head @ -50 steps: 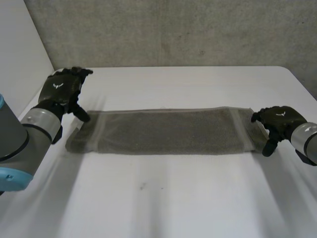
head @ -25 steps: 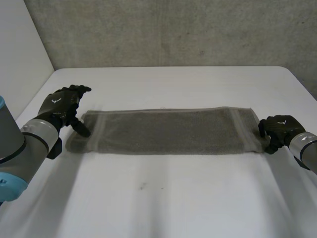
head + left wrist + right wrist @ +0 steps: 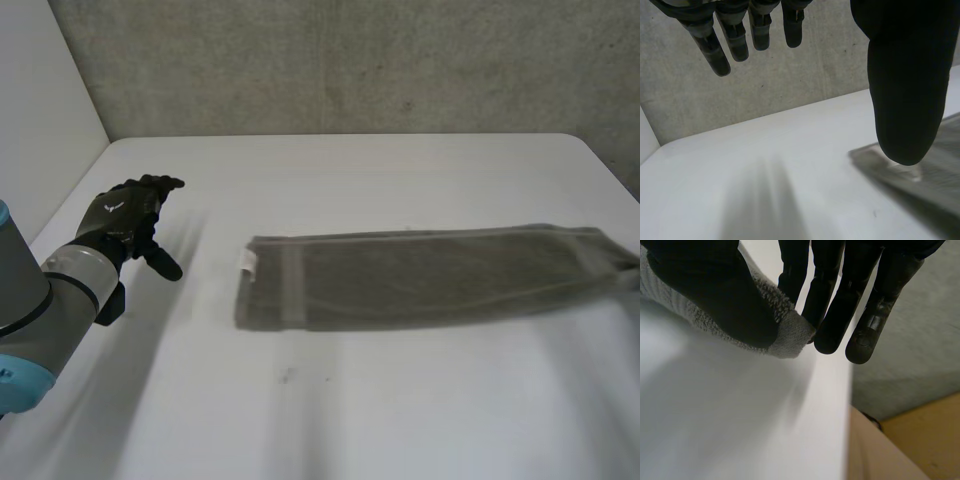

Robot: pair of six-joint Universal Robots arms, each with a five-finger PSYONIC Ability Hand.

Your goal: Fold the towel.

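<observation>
While right hand (image 3: 715, 300) pinches towel (image 3: 420, 275) on white table (image 3: 400, 400), left hand (image 3: 125, 215) hovers released.

The grey, blue-capped left arm (image 3: 35, 300) ends in a black left hand (image 3: 125, 222) marked white.

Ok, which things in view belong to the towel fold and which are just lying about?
Job: towel, stretched out; right hand, pinching a towel corner; left hand, open, clear of the towel.
Just there: white table; concrete wall behind it.
</observation>
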